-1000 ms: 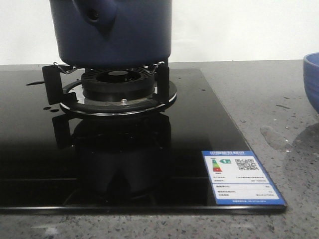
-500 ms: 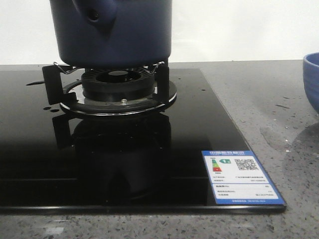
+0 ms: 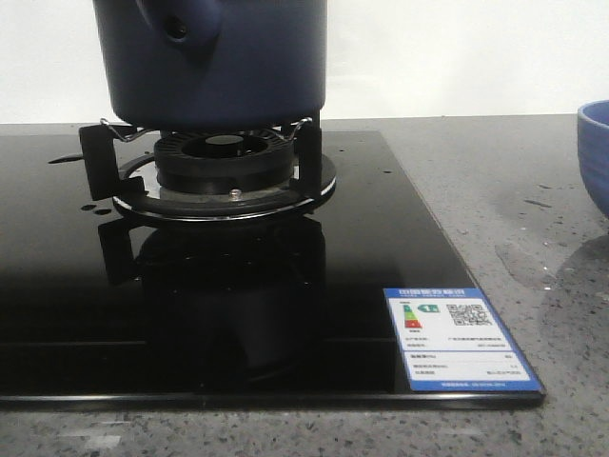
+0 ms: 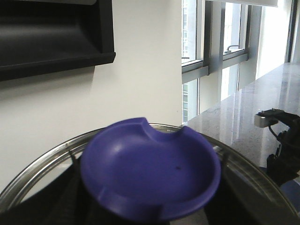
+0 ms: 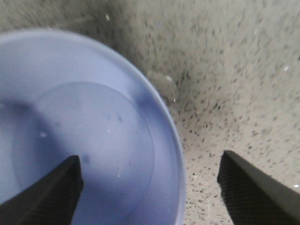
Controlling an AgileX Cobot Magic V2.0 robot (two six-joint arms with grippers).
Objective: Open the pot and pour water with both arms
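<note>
The dark navy pot stands on the burner, its handle socket facing the camera; its top is cut off by the frame. In the left wrist view a glass lid with a steel rim hangs in the air before a wall. My left gripper is shut on its purple knob, fingers hidden. My right gripper is open and straddles the rim of the periwinkle bowl. Water shows as a wet patch on the counter.
A black glass cooktop with a blue energy label fills the middle of the grey speckled counter. The bowl sits at the far right edge. Part of the other arm shows in the left wrist view.
The pot has stayed on the burner. A shadow has spread over the counter below the bowl, and the whole front view has shifted very slightly left.
</note>
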